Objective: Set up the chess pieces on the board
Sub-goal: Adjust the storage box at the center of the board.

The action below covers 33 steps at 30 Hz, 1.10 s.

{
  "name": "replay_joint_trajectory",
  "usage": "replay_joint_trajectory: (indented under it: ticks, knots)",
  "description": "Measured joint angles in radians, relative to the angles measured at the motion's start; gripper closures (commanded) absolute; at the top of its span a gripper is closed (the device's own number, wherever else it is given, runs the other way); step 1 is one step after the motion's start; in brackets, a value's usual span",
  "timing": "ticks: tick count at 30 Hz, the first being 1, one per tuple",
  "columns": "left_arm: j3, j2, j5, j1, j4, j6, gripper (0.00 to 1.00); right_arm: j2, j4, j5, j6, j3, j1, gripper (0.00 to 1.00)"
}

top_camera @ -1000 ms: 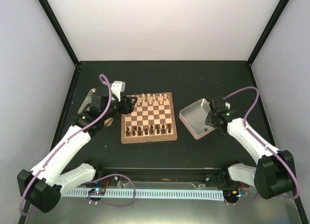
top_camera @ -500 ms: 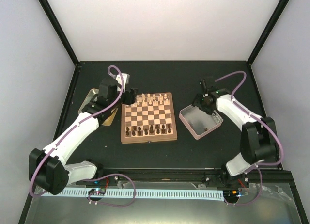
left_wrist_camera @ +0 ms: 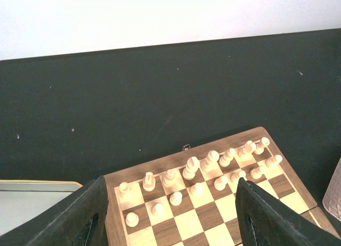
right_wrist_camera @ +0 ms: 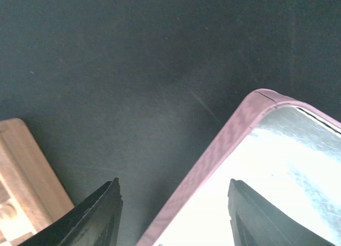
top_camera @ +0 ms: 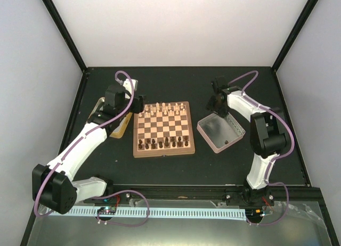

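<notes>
Many dark chess pieces [top_camera: 162, 144] upright along the near edge of the board [top_camera: 163, 130], mid-table [top_camera: 176, 81].
Their rows run left-right; board sits square w/ table edges. Cream pieces [top_camera: 166, 108] fill the far rows. Beyond, left fingers [left_wrist_camera: 88, 219] spread wide, empty, by far-left corner, gold tin [left_wrist_camera: 32, 183] alongside; right fingers [right_wrist_camera: 98, 214] apart, holding nothing, over far corner of silver tin [top_camera: 221, 131], just right of board.

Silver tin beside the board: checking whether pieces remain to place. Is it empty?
Not empty: the top view shows a small dark piece lying inside the silver tin, near its near-right end.
</notes>
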<state>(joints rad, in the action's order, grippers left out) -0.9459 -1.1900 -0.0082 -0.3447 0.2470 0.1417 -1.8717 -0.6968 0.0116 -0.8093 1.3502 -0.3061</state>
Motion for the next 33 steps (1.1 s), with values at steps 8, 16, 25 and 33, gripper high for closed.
replay_joint_trajectory:
  ticks: [8, 16, 25, 33]
  knots:
    - [0.000, 0.006, -0.011, 0.006, -0.001, 0.005, 0.32, -0.008, -0.029, 0.010, 0.033, -0.006, 0.000, 0.61]
    - [0.000, 0.003, -0.016, 0.014, -0.010, 0.019, 0.32, -0.003, -0.020, -0.013, 0.113, -0.064, -0.003, 0.74]
    - [0.000, -0.028, -0.016, 0.016, -0.017, 0.015, 0.32, 0.061, -0.022, -0.069, 0.270, -0.146, -0.026, 0.83]
    - [0.000, -0.028, -0.018, 0.019, -0.023, 0.008, 0.31, 0.080, -0.052, -0.104, 0.378, -0.150, -0.051, 0.59]
